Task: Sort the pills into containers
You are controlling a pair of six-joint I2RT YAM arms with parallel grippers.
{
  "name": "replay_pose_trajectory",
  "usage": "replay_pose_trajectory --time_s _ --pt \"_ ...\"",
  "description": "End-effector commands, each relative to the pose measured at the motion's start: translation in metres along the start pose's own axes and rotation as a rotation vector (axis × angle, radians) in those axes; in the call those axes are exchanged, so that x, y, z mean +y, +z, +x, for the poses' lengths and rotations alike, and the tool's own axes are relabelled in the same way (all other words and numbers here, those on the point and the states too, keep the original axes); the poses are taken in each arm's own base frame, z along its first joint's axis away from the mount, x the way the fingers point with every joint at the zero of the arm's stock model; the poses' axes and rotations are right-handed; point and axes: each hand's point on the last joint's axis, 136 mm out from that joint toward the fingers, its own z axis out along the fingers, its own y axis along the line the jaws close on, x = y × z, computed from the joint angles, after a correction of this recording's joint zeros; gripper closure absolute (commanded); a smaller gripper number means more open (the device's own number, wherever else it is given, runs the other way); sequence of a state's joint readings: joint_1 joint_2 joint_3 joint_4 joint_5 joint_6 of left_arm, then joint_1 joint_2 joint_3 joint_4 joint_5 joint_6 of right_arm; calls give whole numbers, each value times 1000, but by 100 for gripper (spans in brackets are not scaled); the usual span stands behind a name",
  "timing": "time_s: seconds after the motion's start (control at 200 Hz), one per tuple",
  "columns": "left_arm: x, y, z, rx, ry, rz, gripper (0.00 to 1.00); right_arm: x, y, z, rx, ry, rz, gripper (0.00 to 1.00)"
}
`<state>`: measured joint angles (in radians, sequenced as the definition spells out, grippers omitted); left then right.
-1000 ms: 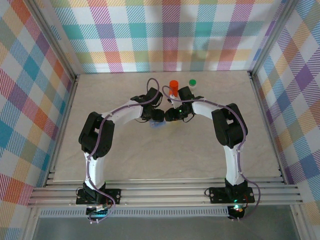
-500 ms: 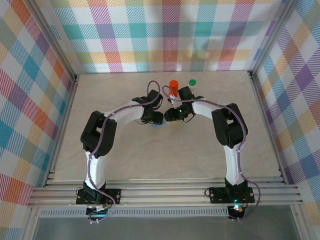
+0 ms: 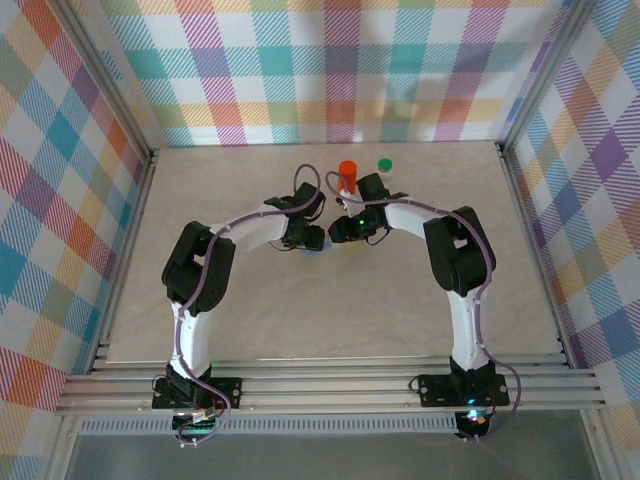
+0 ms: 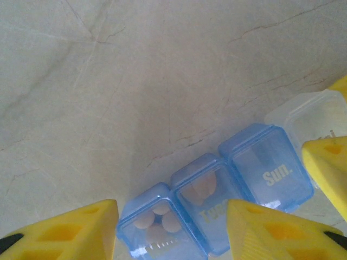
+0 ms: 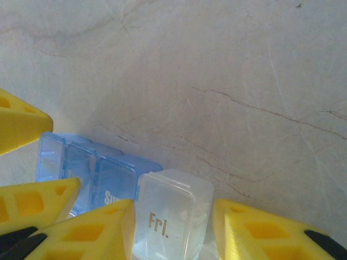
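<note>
Keep the right jaws clamped on the clear Fri. box (image 5: 171, 216); bring the left jaws squarely onto the blue strip (image 4: 260, 173) at the middle of the surface (image 4: 135, 81), gently, without spilling its pills (image 4: 157, 219); cannot tell whether gripping yet. Versus a second ago: left arm slightly further right, covering more blue; nothing changed on the right

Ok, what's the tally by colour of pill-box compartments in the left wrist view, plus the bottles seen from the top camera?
blue compartments: 3
clear compartment: 1
orange bottle: 1
green-capped bottle: 1
Total: 6
</note>
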<state>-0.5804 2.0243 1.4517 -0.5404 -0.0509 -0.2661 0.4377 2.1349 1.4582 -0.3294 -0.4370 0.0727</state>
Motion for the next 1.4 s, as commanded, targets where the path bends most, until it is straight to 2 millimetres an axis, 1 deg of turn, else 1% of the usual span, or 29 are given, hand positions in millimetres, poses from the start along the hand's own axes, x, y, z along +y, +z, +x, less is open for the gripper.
replay_pose_trajectory --time_s 0.0,0.08,0.13,0.24,0.35,0.45,0.545,0.625,0.65,0.68,0.705,0.76,0.78,0.795,0.82,0.88,0.92,0.96,1.015,1.02,1.03,1.04,1.05,1.11,1.175,1.23,1.3,1.325,1.395 --pt "25 28 62 194 7 -88 46 -19 11 31 81 57 33 58" --pt "24 28 59 187 -23 -50 46 -17 6 27 58 92 15 58" --pt "21 24 49 165 -45 -21 46 -16 1 25 40 120 5 58" --pt "10 11 20 98 -62 39 45 -8 -12 13 -23 168 -24 58" --pt "-1 -8 -13 17 -77 75 42 2 -29 0 -84 200 -40 57" --pt "-8 -28 -38 -61 -94 103 41 4 -48 -10 -144 220 -23 56" --pt "-5 -52 -54 -152 -103 99 39 5 -70 -16 -212 229 1 55" --pt "3 -72 -60 -235 -110 84 37 2 -93 -17 -279 224 52 52" --pt "8 -80 -62 -266 -112 69 36 1 -100 -16 -299 214 81 51" --pt "14 -89 -63 -307 -115 50 30 -1 -110 -15 -325 194 119 51" --pt "21 -96 -62 -340 -116 31 28 -3 -118 -12 -344 178 156 49" --pt "36 -115 -63 -433 -121 -23 27 -9 -135 -8 -394 143 237 45" --pt "43 -119 -60 -460 -125 -49 27 -12 -142 -5 -412 130 268 43" --pt "49 -125 -58 -482 -128 -70 26 -13 -146 -4 -426 121 288 42" --pt "56 -137 -61 -552 -142 -87 26 -17 -154 -1 -448 108 325 41" --pt "77 -159 -53 -673 -172 -150 25 -22 -173 5 -502 82 402 38" --pt "93 -178 -49 -773 -216 -194 21 -26 -185 9 -540 67 454 34" --pt "111 -190 -37 -855 -263 -255 18 -30 -197 13 -580 51 504 31" --pt "134 -207 -23 -962 -319 -332 14 -37 -215 19 -634 38 589 19" --pt "137 -208 -21 -971 -325 -341 14 -37 -217 19 -638 35 597 17" --pt "141 -210 -19 -985 -331 -356 14 -38 -219 20 -646 32 611 4" --pt "144 -212 -17 -998 -334 -367 13 -40 -222 21 -653 32 630 0" --pt "146 -214 -15 -1009 -332 -379 13 -42 -226 22 -664 30 647 1" --pt "163 -215 -6 -1043 -332 -446 12 -51 -247 25 -725 25 752 1" --pt "182 -201 3 -987 -325 -525 10 -66 -267 33 -784 43 865 1" --pt "199 -184 10 -899 -330 -600 8 -76 -278 38 -808 36 926 1" --pt "215 -163 20 -816 -339 -658 6 -91 -277 46 -819 2 973 1" --pt "219 -163 22 -800 -347 -679 6 -96 -276 49 -819 3 978 1" --pt "217 -160 20 -790 -314 -660 5 -111 -263 58 -784 46 951 1"
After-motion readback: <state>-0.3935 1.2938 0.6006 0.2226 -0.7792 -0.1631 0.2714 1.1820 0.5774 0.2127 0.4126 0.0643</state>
